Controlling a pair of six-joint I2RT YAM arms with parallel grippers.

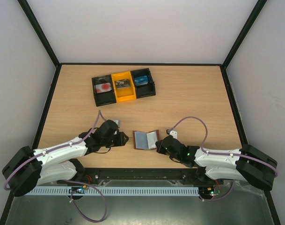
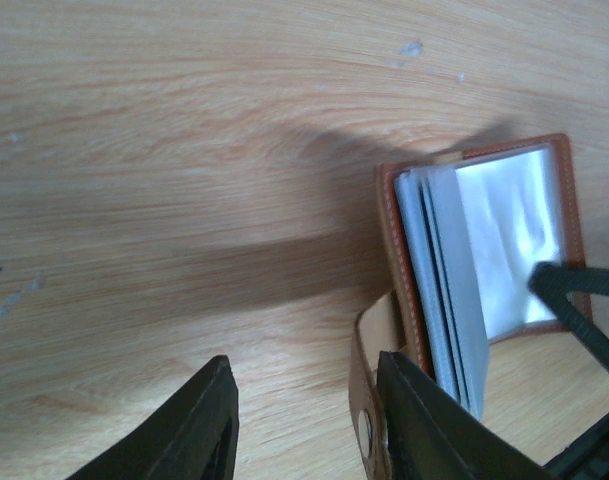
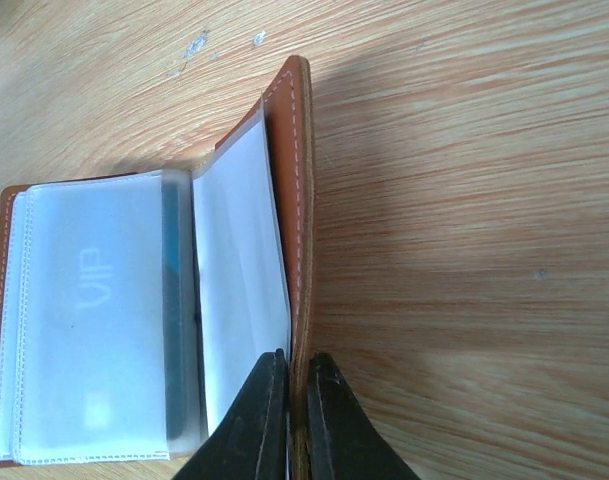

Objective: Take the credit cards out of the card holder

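Note:
The reddish-brown card holder (image 1: 146, 139) lies open on the table between my two grippers, its clear sleeves fanned out. In the right wrist view a pale card marked "VIP" (image 3: 94, 310) sits inside a sleeve, with a dark teal edge (image 3: 171, 330) behind it. My right gripper (image 3: 296, 400) is shut on the near edge of the holder's right cover (image 3: 289, 200). My left gripper (image 2: 304, 425) is open at the holder's left side (image 2: 474, 250). The brown snap tab (image 2: 367, 400) stands between its fingers, against the right one.
A three-bin tray (image 1: 123, 86), black and yellow, stands at the back of the table. A red-marked item lies in its left bin, and a blue card (image 1: 142, 78) in its right bin. Black frame posts edge the table.

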